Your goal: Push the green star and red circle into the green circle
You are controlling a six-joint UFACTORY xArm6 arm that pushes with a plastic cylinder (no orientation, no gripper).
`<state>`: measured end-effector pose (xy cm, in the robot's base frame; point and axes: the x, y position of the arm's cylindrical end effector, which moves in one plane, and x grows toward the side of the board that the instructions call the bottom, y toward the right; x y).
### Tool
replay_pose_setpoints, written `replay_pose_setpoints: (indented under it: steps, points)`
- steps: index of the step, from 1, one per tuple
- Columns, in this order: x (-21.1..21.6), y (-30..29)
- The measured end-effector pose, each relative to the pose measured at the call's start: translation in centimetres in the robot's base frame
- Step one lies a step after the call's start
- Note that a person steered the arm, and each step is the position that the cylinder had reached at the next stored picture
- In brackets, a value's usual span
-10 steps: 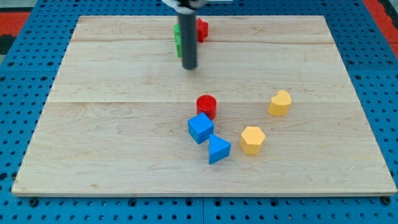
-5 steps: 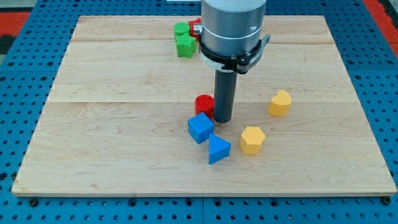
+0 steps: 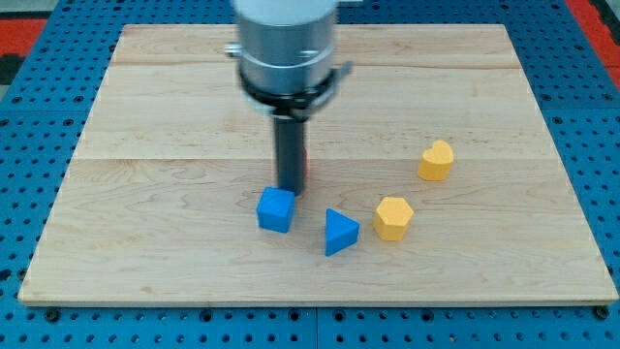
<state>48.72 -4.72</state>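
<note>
**A:** One pale wooden desk (image 3: 542,194), made of planks joined along their length, fills most of the view. Around it runs a blue pegboard floor (image 3: 39,320), with a patch of red at the view's top corners. Nothing more of the room shows.

**B:** And the arm?

**A:** A thick grey arm housing (image 3: 286,39) comes down from the view's top and narrows to a straight dark rod. My tip (image 3: 289,192) rests on the desk near its middle. The rod has no parts that open or close, so I cannot tell you wide or narrow for a claw, and it holds nothing.

**B:** How many blocks?

**A:** Five show. There are two blue, two yellow and one red.
- The blue cube-shaped block (image 3: 276,209) sits just below my tip, a little to the view's left, touching it or nearly so.
- The blue triangular block (image 3: 340,233) lies below my tip and to the view's right, apart from it.
- The yellow hexagonal block (image 3: 393,217) is further right, beside the triangle.
- The yellow heart-shaped block is the furthest right, well apart from my tip.

**B:** And the task's things?

**A:** The red block (image 3: 305,167) is only a sliver. It peeks out on the view's right of the rod just above my tip, pressed against the rod, and its shape is hidden. The green star and green circle cannot be seen; the arm housing covers much of the desk's top middle.
</note>
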Motion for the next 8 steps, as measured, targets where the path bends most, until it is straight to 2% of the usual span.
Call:
replay_pose_setpoints:
  steps: [1,2,3,4,5,6,7,8]
  points:
    - [-3.8,-1.0]
    - [-4.4,2.8]
    - [-1.8,2.8]
    - [-3.5,5.1]
    - [-5.9,8.9]
    - [-9.3,10.4]
    - [-14.4,9.3]
    - [-18.9,4.9]
